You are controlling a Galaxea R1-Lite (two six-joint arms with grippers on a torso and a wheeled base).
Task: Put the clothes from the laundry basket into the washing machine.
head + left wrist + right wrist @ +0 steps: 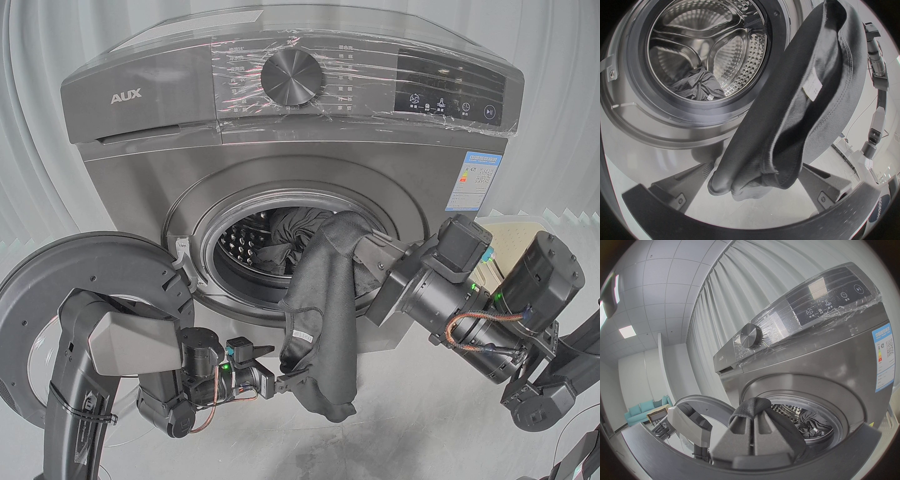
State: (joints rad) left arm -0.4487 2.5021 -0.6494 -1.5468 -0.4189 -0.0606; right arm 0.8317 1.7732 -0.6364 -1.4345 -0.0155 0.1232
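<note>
At centre frame, by the drum mouth [247, 247], the right claw [365, 247] is pinching a dark garment [322, 312], which is drooping outside the washing machine [150, 181]; the left claw [292, 377], spread, is hovering at its hem. Next, probably: closing the left claw on the hem.

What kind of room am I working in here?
Probably a lab or demo room: the washing machine has plastic film on it, a curtain hangs behind it, and a sofa stands farther off.

The right gripper [365, 249] is clamping a garment [319, 325] in its jaws while the left gripper [289, 379] is hovering low, jaws spread.
</note>
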